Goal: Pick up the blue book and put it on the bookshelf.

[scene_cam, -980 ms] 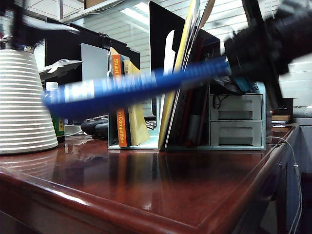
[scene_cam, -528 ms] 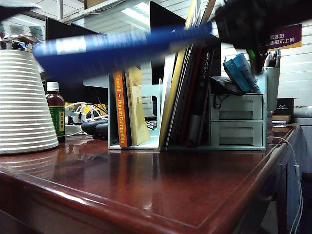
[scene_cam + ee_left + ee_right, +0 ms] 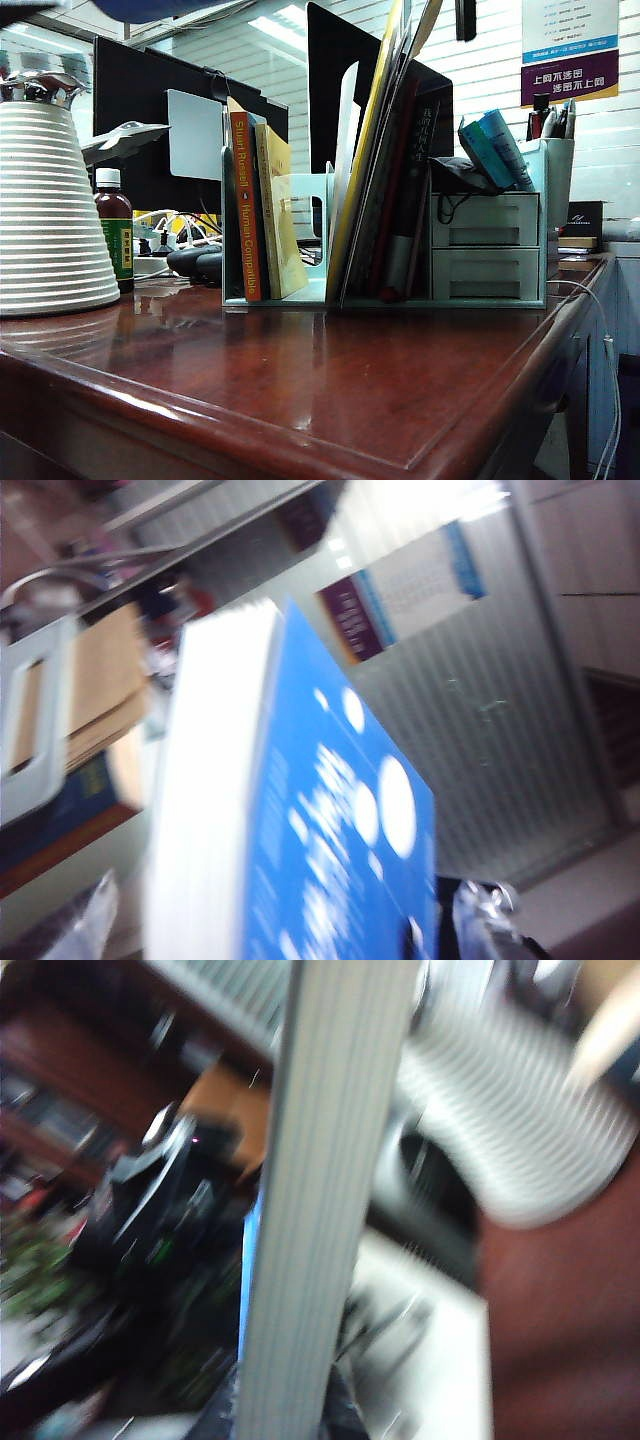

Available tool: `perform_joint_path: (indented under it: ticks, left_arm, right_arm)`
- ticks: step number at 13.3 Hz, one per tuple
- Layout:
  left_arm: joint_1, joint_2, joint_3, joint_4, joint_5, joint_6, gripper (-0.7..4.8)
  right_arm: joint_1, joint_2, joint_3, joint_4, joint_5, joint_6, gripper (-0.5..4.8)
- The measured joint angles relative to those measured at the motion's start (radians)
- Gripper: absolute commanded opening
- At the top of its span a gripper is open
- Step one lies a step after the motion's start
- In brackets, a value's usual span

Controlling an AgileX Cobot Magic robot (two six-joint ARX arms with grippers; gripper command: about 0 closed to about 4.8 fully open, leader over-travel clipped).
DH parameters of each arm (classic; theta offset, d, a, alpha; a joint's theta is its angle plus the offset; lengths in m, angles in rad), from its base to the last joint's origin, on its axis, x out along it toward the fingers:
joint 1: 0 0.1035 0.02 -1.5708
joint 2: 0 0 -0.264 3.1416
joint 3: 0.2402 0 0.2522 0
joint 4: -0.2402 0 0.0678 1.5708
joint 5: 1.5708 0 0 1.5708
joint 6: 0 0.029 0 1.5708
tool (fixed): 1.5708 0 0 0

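The blue book [image 3: 160, 8] shows in the exterior view only as a blue sliver at the top edge, above the bookshelf [image 3: 490, 215]. My right gripper [image 3: 285, 1415] is shut on the book's lower end, and the grey page edge [image 3: 330, 1160] runs up between its fingers. In the left wrist view the blue cover with white circles [image 3: 330, 840] stands between the fingers of my left gripper [image 3: 285, 920]. That gripper is open, with a gap on each side of the book. A pale divider panel of the bookshelf [image 3: 20, 680] lies beyond. A dark piece of the right arm [image 3: 465, 18] hangs at the top.
The rack holds an orange book [image 3: 243, 200], leaning folders [image 3: 385, 150] and two drawers [image 3: 485, 272]. A white ribbed vessel [image 3: 50, 210] and a brown bottle [image 3: 115, 235] stand at the left. Black monitors [image 3: 140, 100] are behind. The wooden table's front edge [image 3: 300, 420] is near.
The blue book, held slanting across the front of the shelf, has risen until it is almost out of the top of the exterior view. The right gripper went up with it.
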Motion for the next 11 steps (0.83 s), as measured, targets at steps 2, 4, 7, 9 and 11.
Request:
perform_joint_path:
  ticks: [2,4,7,9,11]
  left_arm:
    - [0.000,0.000,0.000,0.065,0.002,-0.004,4.79]
    - [-0.002,-0.001,0.000,0.139,0.001,-0.016,4.79]
    - [-0.074,0.007,0.000,0.134,-0.047,-0.019,4.79]
    - [-0.171,0.016,0.000,0.142,-0.107,0.016,4.79]
    - [-0.278,0.052,0.000,0.143,-0.218,0.023,4.79]
  right_arm:
    - [0.003,0.000,0.000,0.108,0.098,0.050,-0.06]
    - [0.034,0.001,0.000,0.179,0.186,0.069,-0.06]
    - [0.097,0.005,0.000,0.213,0.266,0.073,-0.06]
    - [0.121,0.004,0.000,0.229,0.280,0.072,-0.06]
    - [0.119,0.005,0.000,0.244,0.301,0.086,-0.06]
